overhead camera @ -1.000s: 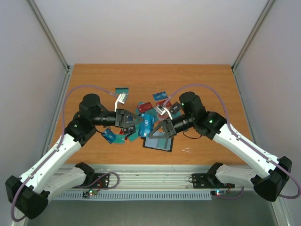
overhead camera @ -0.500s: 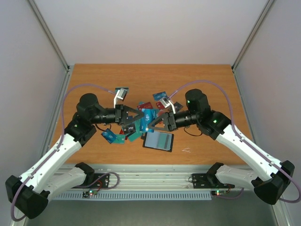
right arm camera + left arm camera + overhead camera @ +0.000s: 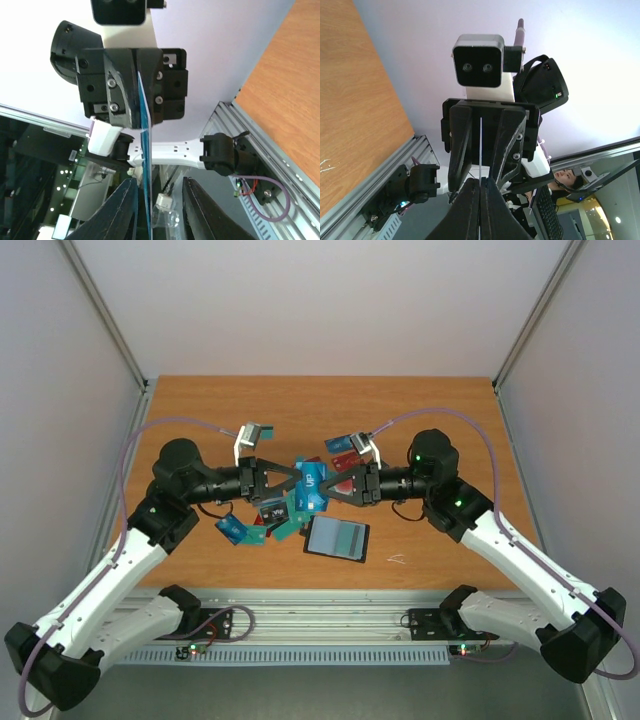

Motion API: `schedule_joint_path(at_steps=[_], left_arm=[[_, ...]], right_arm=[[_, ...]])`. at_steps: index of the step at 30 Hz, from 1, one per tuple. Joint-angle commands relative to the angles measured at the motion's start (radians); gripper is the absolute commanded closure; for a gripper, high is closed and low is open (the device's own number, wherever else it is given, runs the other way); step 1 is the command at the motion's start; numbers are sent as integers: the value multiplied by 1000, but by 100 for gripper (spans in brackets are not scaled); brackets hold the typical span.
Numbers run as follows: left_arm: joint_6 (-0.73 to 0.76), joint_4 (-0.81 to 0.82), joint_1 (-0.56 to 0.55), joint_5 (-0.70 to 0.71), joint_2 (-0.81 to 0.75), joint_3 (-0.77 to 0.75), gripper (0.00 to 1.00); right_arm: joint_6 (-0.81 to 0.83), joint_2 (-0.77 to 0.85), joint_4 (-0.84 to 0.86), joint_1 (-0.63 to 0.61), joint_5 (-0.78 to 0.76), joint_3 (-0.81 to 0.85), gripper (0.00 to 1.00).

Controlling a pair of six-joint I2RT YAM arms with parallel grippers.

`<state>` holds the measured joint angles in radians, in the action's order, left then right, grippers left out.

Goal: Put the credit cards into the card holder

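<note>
The blue credit card (image 3: pixel 313 486) is showing only its thin edge in both wrist views, so its printing is not readable there. From above it is held flat in the air between the two arms, blue face up to the camera with small white marks too fine to make out. The left fingers (image 3: pixel 468 212) are pressing together on it, pinching one end. The right fingers (image 3: pixel 120 215) are standing spread, the card's other end lying between them with a gap on each side.

The other credit cards (image 3: pixel 275 525), teal, red and blue, are lying in a heap on the bench (image 3: pixel 200 410), partly hidden under both arms. The card holder (image 3: pixel 337 538) is lying flat just beside the heap, towards the near edge. It is black with a grey-green panel on its face; whether that is a pocket or a card is not clear.
</note>
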<state>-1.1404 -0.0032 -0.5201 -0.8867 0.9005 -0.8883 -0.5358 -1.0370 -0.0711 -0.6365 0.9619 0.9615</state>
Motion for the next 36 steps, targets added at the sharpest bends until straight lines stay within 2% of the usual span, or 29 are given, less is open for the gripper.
schedule_joint_path(at_steps=[1,8,13,16,18,19,22,24,27,31,36], left_arm=[[8,15,-1,-6,-14,-17,100],[15,8,-1,-4,-12,-24,100],[12,-29,-1,-12,0,-32,100],[19,-53,-1,-14,18,-55,100],[39,-83,-1,-15,37,-73,99],[52,-117,-3,-6,47,-83,93],[147,-305,-4,57,70,-114,53],[211,-415,-14,102,83,-122,45],[312,-571,-32,183,107,-124,44],[395,-657,-75,293,163,-105,49],[428,-676,-142,394,294,-120,65]], right_arm=[[-80,-25,148,8,24,2,74],[-91,-36,173,8,56,0,85],[-92,-52,178,8,69,7,98],[-72,-49,126,8,64,12,99],[-18,-33,26,8,33,17,99],[5,-20,-54,8,-3,20,99],[44,29,-281,8,-153,-27,99],[61,63,-431,9,-254,-68,99],[106,116,-618,8,-377,-112,99],[162,161,-700,9,-431,-166,99],[245,108,-707,8,-456,-219,99]])
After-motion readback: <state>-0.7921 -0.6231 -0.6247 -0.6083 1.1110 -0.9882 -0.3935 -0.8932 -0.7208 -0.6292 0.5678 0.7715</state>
